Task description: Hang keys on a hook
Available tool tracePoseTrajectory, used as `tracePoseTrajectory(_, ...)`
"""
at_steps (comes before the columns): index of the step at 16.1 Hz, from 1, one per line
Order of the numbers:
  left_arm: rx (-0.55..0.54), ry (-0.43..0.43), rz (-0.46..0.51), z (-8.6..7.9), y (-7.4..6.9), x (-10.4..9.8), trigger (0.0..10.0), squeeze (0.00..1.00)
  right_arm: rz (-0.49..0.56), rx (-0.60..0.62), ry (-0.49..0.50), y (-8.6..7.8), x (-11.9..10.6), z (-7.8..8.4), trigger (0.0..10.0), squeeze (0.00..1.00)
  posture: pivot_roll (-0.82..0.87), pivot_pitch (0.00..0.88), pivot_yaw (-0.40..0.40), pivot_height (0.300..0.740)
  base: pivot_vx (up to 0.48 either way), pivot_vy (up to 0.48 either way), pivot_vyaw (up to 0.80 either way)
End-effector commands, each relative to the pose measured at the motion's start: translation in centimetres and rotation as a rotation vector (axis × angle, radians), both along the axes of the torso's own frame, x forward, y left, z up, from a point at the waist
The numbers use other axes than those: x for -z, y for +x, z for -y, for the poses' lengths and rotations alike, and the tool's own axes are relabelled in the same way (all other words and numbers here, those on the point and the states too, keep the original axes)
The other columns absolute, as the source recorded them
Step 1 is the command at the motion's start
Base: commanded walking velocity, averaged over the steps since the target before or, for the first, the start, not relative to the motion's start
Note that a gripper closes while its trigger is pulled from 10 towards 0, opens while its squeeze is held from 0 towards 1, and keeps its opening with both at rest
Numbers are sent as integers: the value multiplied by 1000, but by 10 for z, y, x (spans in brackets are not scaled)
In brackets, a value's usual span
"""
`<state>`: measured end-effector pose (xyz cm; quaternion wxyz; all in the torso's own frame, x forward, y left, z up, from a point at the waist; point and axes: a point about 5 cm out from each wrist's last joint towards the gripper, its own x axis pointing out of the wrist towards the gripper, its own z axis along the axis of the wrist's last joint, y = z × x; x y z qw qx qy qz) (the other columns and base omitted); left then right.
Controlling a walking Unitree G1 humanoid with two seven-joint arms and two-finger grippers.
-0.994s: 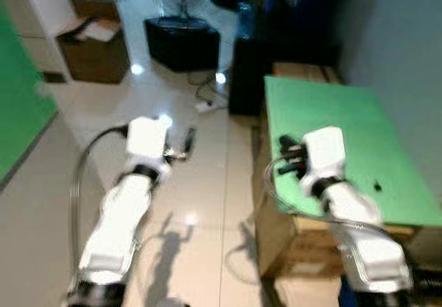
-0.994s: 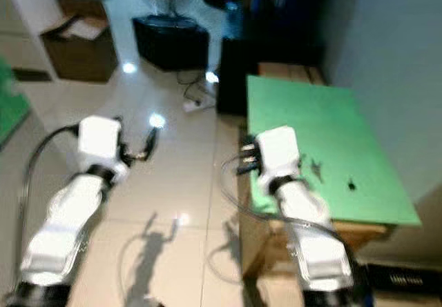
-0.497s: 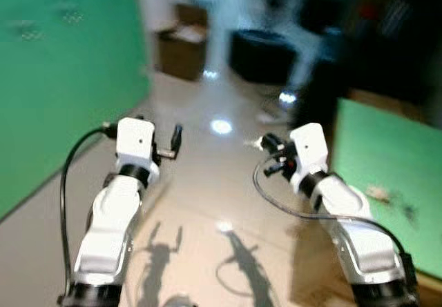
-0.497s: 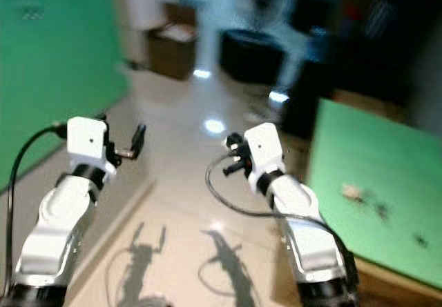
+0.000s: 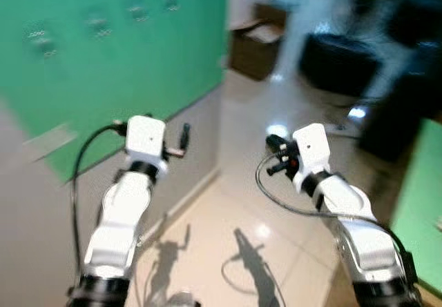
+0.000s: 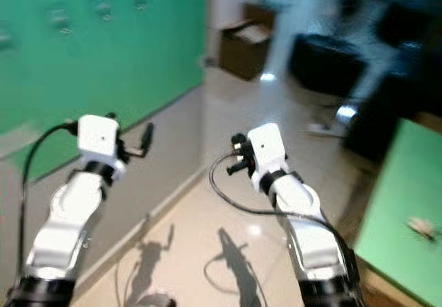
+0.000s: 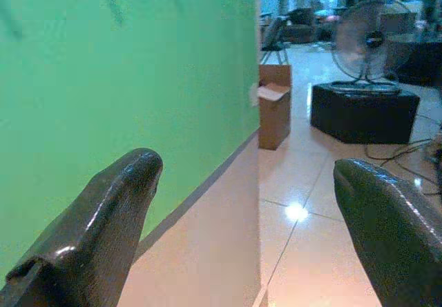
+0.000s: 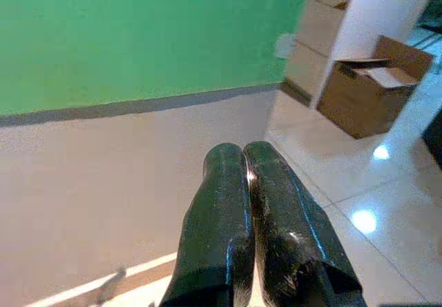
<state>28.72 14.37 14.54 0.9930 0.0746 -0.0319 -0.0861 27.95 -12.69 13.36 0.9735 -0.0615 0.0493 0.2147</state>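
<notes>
Both arms are raised above a pale tiled floor. The left gripper has its fingers spread wide with nothing between them; it faces a green wall. The right gripper has its fingers pressed together, with a thin metallic sliver visible in the seam; whether this belongs to the keys cannot be told. Blurred hooks sit high on the green wall. A cardboard box stands near the wall's far end.

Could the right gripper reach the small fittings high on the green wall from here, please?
Probably not yet: the right gripper hangs over the floor, apart from the green wall, and the blurred fittings sit high to its left. Nothing blocks the way.
</notes>
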Motion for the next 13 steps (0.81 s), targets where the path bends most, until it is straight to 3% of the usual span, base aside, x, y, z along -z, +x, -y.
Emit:
tracePoseTrajectory(1, -3, 7, 11, 1, 4, -3, 10000, 0, 22, 9, -4, 2, -5, 1, 10000, 0, -66, 0, -49, 718, 0, -465, 800)
tracePoseTrajectory(5, -10, 10, 15, 0, 7, -4, 10000, 0, 34, 42, -12, 6, -9, 8, 10000, 0, -66, 0, -43, 718, 0, -480, 800)
tracePoseTrajectory(13, -24, 18, 20, -2, 10, -5, 10000, 0, 33, 41, -6, 6, -8, 6, 10000, 0, -63, 0, -41, 718, 0, -480, 800)
